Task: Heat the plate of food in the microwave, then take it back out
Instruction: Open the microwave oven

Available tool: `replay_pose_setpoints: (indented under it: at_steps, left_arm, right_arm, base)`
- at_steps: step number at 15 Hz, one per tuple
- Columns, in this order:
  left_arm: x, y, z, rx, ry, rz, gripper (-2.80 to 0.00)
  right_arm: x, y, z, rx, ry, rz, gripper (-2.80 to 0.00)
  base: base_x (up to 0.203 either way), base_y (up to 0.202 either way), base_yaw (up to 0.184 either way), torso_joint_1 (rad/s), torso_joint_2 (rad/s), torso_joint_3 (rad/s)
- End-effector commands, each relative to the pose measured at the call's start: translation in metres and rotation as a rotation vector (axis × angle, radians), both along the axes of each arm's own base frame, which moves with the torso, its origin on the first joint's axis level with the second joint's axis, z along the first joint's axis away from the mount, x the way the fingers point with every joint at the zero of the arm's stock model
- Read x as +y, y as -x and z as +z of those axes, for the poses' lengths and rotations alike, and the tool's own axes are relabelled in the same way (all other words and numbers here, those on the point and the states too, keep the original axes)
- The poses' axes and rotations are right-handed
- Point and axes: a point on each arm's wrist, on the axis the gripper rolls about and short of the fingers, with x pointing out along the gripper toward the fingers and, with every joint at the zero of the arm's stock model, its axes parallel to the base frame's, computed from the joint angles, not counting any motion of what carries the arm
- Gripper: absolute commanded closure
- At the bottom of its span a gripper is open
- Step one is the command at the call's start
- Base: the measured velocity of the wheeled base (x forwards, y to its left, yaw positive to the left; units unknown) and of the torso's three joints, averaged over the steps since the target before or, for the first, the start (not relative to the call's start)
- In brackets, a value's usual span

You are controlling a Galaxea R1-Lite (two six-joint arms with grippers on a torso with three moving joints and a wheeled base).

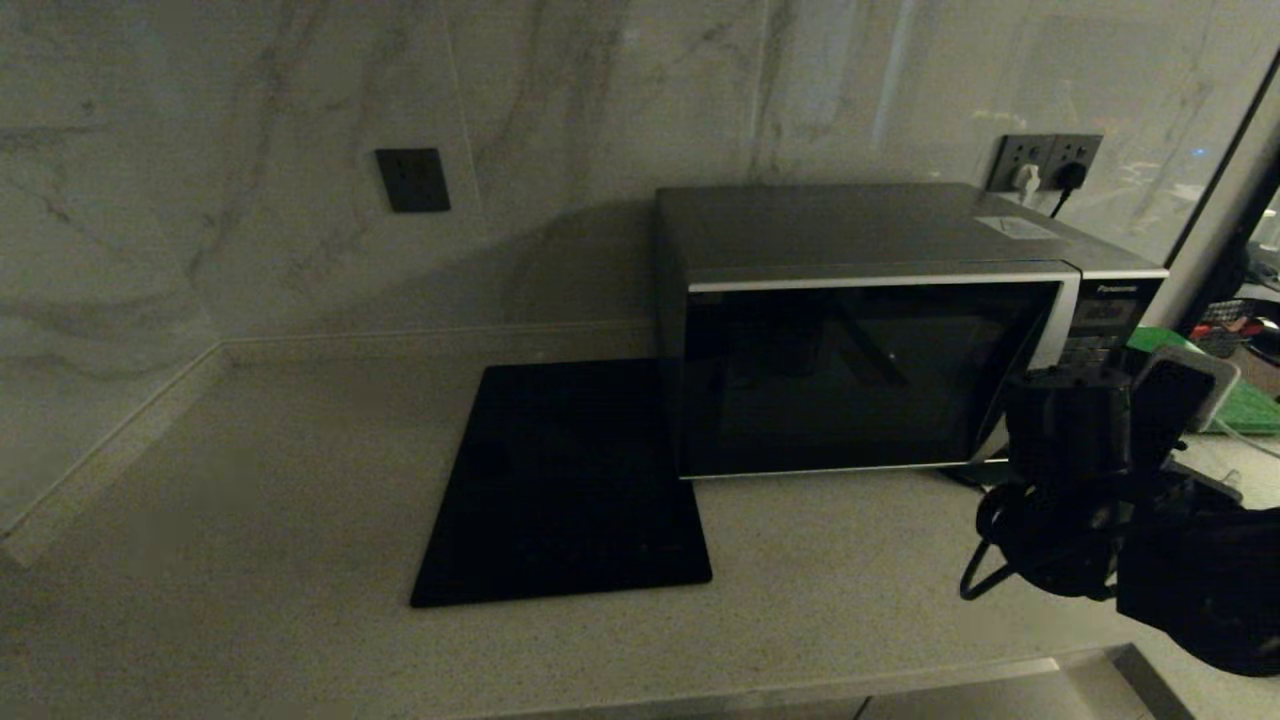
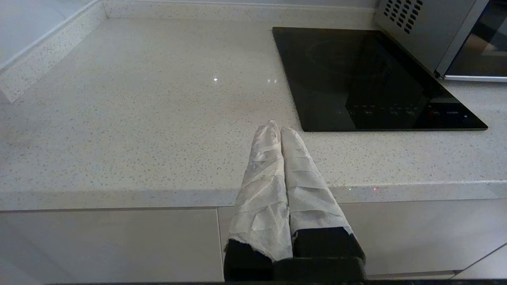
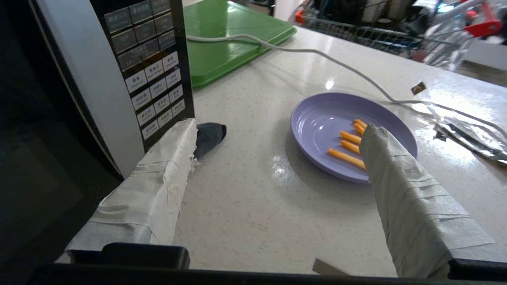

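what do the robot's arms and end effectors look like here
Both end effectors have two long tapered fingers wrapped in pale, wrinkled cloth tape over black bases. The left end effector shows whitish wraps; the right end effector has greyer wraps, one fraying at the edge. In the head view the right arm is bulky black housing with a looped black cable.

The counter (image 2: pixel 138 118) was pale speckled stone, running back to a marble-patterned wall. A flat black cooktop (image 1: pixel 565 490) lay on it, with the microwave (image 1: pixel 860 340) standing just beside it, door closed. Past the microwave's button panel a green board (image 3: pixel 222 47) lay flat, a white cable (image 3: pixel 317 53) trailed across the surface, and the plate of food (image 3: pixel 328 130) rested well apart from the board. A strip of foil-like wrapping (image 3: pixel 467 130) lay beside the plate.
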Motion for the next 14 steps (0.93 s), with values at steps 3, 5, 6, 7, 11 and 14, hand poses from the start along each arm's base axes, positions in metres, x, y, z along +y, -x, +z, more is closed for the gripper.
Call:
replay_pose_setpoints:
  at_steps: [3,5,6,7,11,14]
  left_arm:
    - [0.000,0.000,0.000,-0.001,0.001,0.002,0.00]
    - [0.000,0.000,0.000,-0.001,0.001,0.000,0.00]
    - [0.000,0.000,0.000,-0.001,0.001,0.002,0.00]
    - [0.000,0.000,0.000,-0.001,0.001,0.002,0.00]
    - [0.000,0.000,0.000,-0.001,0.001,0.001,0.00]
    - [0.000,0.000,0.000,-0.001,0.001,0.002,0.00]
  right_arm:
    - [0.006,-0.015,-0.013,0.026,0.036,-0.052,-2.80]
    - [0.009,-0.023,-0.021,0.048,0.065,-0.091,-2.80]
    - [0.011,-0.028,-0.022,0.050,0.066,-0.094,-2.80]
    - [0.011,-0.033,-0.027,0.059,0.070,-0.101,-2.80]
    - [0.011,-0.050,-0.032,0.027,0.055,-0.121,-2.80]
    - [0.011,-0.063,-0.036,-0.007,0.040,-0.133,-2.80]
  base:
    - [0.000,0.000,0.000,0.000,0.00,0.000]
    - [0.000,0.000,0.000,0.000,0.00,0.000]
    - [0.000,0.000,0.000,0.000,0.00,0.000]
    - [0.000,0.000,0.000,0.000,0.00,0.000]
    - [0.000,0.000,0.000,0.000,0.00,0.000]
    - [0.000,0.000,0.000,0.000,0.00,0.000]
